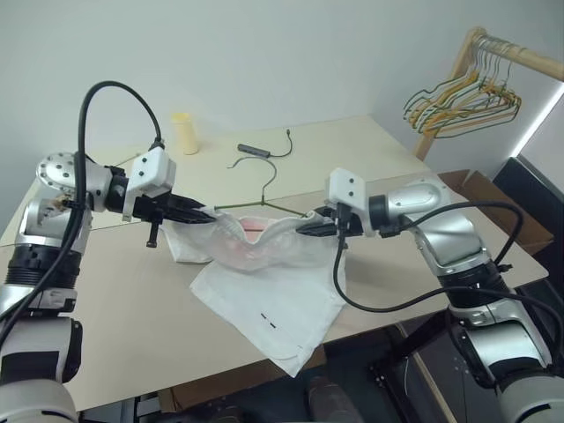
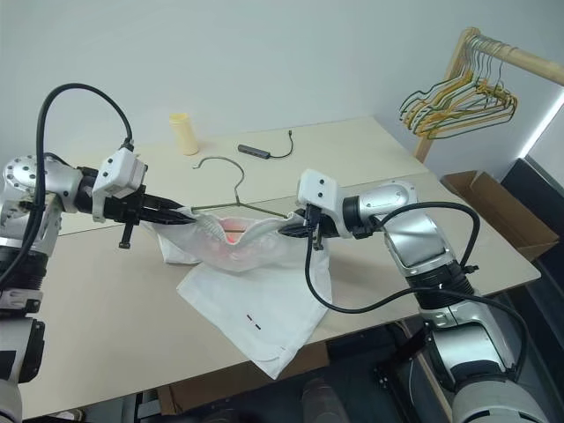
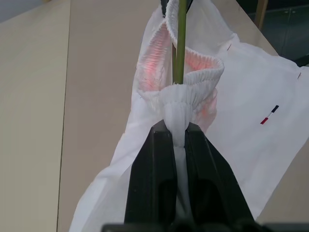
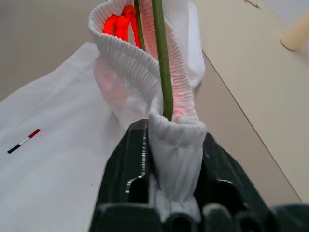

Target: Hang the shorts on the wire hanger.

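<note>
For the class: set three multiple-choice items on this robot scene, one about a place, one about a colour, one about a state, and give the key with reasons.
1. Where does the bunch of coloured hangers hang?
A. on a wooden rack by the wall
B. on the table
C. in a box

2. What colour is the cup on the table?
A. blue
B. pale yellow
C. black

3. How does the left gripper stand?
A. wide open
B. shut on the shorts
C. shut on the cup

Key: A, they hang from the rack's bar; B, it looks cream-yellow; B, its fingers pinch the waistband.
</note>
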Tool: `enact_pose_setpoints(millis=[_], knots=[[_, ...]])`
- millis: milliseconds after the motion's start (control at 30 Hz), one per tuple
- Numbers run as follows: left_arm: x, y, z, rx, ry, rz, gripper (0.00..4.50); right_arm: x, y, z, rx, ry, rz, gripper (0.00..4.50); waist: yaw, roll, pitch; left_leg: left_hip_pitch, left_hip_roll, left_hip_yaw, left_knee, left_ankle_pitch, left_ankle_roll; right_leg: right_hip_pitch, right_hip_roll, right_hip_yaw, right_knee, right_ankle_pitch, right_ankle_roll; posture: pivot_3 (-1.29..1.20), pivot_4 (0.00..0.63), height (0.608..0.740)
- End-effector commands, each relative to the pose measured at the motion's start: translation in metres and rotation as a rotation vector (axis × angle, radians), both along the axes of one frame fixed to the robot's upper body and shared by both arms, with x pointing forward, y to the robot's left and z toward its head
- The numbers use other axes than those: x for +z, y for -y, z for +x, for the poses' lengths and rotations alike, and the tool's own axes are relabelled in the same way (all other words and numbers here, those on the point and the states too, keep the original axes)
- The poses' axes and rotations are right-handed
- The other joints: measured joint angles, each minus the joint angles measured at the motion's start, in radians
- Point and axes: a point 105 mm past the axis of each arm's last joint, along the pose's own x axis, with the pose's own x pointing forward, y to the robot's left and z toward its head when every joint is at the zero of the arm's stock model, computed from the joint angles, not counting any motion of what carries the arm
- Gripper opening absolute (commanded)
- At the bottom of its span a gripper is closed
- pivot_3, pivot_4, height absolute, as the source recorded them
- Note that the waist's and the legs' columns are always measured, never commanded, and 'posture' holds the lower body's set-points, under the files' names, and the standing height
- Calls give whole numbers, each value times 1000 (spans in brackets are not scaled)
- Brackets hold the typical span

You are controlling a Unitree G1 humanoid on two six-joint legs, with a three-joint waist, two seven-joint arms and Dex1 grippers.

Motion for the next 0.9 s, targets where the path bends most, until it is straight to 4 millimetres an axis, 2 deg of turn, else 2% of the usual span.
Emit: enact_pose_setpoints(millis=[33, 133, 367, 600, 733, 800, 900], knots=[[13, 2, -3, -19, 49, -31, 0, 18, -5, -3, 30, 43, 16, 64, 1, 0, 0, 0, 0, 0, 0, 0, 0, 0, 0, 0, 0, 0, 0, -198, 0, 740], [10, 2, -1, -11, 50, -12, 0, 16, -5, -3, 23, 45, 10, 64, 2, 0, 0, 0, 0, 0, 0, 0, 0, 0, 0, 0, 0, 0, 0, -198, 0, 740], [17, -7, 17, 97, 111, -73, 2211, 17, 3, 0, -50, 38, 34, 64, 4, 0, 0, 0, 0, 0, 0, 0, 0, 0, 0, 0, 0, 0, 0, -216, 0, 740], [54, -29, 33, 253, 246, -271, 4491, 25, 32, 3, -243, -1, 89, 64, -1, 0, 0, -4, 0, 0, 0, 0, 0, -5, -2, 0, 1, 0, 0, -249, 0, 740], [79, -32, 45, 373, 359, -488, 4500, 23, 61, 12, -509, -69, 110, 64, -1, -1, -1, -7, -1, 0, 2, 0, 0, -8, -3, 0, 3, 0, 0, -271, 0, 740], [78, -27, 43, 372, 340, -552, 4500, 26, 76, 17, -674, -135, 166, 64, -6, -1, -1, -8, -1, 0, 3, 0, 0, -9, -4, 0, 3, 0, 0, -290, 0, 740], [62, -13, 23, 259, 252, -600, 4500, 17, 100, 19, -896, -210, 165, 64, -25, 0, -2, -10, -2, 0, 3, 1, 1, -10, -6, 0, 4, 0, 0, -312, 0, 740]])
